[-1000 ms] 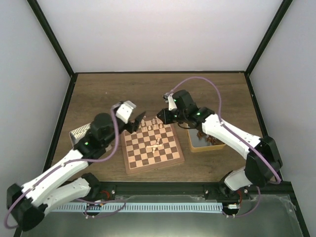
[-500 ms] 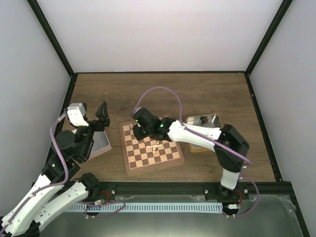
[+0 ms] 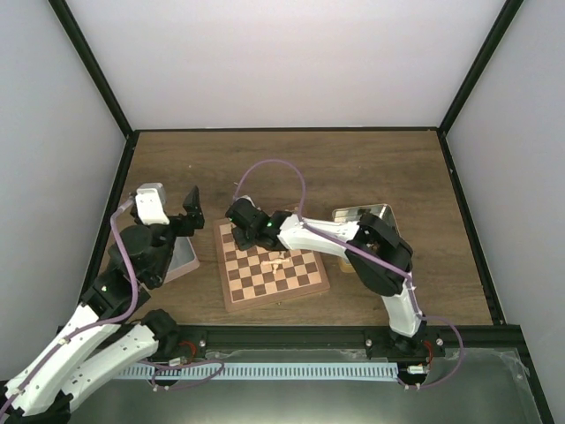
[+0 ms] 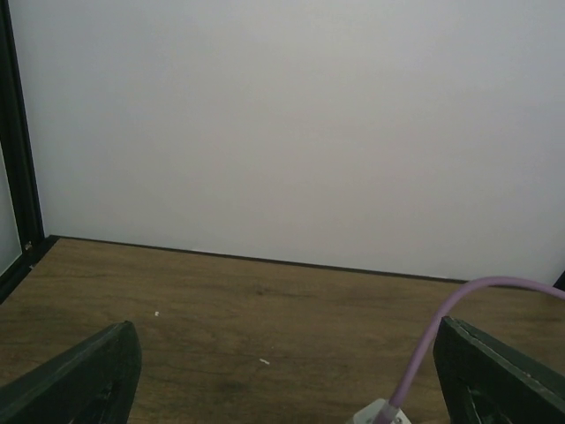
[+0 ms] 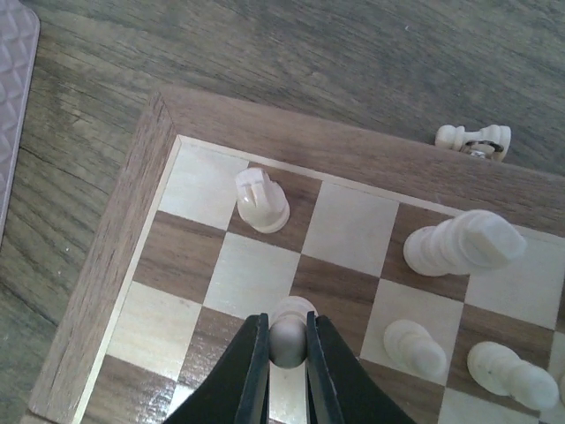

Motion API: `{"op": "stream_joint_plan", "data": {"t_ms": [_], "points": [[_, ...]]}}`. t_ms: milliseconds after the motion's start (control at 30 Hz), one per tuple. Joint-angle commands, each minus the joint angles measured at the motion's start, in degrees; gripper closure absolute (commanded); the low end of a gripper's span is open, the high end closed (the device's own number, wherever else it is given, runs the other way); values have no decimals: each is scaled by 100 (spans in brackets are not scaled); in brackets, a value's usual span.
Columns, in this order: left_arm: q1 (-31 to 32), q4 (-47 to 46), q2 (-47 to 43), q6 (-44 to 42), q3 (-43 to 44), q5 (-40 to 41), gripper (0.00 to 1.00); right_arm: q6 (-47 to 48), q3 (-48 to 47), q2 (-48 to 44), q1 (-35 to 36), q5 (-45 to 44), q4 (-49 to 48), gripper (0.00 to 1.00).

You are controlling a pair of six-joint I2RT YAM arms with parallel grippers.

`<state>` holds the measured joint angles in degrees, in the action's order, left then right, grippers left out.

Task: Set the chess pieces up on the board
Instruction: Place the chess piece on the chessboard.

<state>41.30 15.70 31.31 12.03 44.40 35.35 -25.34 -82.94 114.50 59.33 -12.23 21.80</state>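
The board [image 3: 274, 300] lies at the table's middle front. In the right wrist view my right gripper [image 5: 287, 340] is shut on a cream pawn [image 5: 289, 311] standing on a square near the board's [image 5: 132, 230] far left corner. A cream knight [image 5: 261, 201] stands one square diagonally beyond it. A tall cream piece [image 5: 463, 243] and two pawns [image 5: 415, 347] stand to the right. From above, the right gripper [image 3: 237, 219] is over that corner. My left gripper [image 3: 181, 212] is open and empty, raised above the left tin [image 3: 183, 258]; its fingers [image 4: 79, 375] stand wide apart.
Cream pieces [image 3: 278, 261] lie toppled on the board's middle. A cream piece [image 5: 472, 137] lies on the table just beyond the board's rim. A silver tin [image 3: 375, 215] holding dark pieces stands right of the board. A purple cable [image 4: 424, 353] crosses the left wrist view.
My right gripper moved from the board's far right to its far left corner and stands shut on a pawn. My left arm drew back from the board to above the left tin.
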Motion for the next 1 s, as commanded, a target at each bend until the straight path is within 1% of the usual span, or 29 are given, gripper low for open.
{"op": "stream_joint_plan", "data": {"t_ms": [0, 500, 600, 767, 900, 967], "points": [[9, 47, 62, 27, -39, -67, 7, -76, -342, 168, 10, -198, 44, 97], [5, 47, 208, -34, -50, 20, 6, -199, -513, 494, -2, -315, 246, 96], [8, 81, 235, -12, -26, 85, 6, -208, -513, 483, -3, -312, 267, 91], [5, 154, 268, 34, 24, 138, 6, -233, -533, 318, -1, -337, 308, 75], [2, 248, 356, 79, 154, 152, 6, -262, -563, 28, -3, -286, 266, 69], [0, 286, 422, 105, 254, 164, 4, -283, -559, -168, -4, -234, 233, 66]]}}
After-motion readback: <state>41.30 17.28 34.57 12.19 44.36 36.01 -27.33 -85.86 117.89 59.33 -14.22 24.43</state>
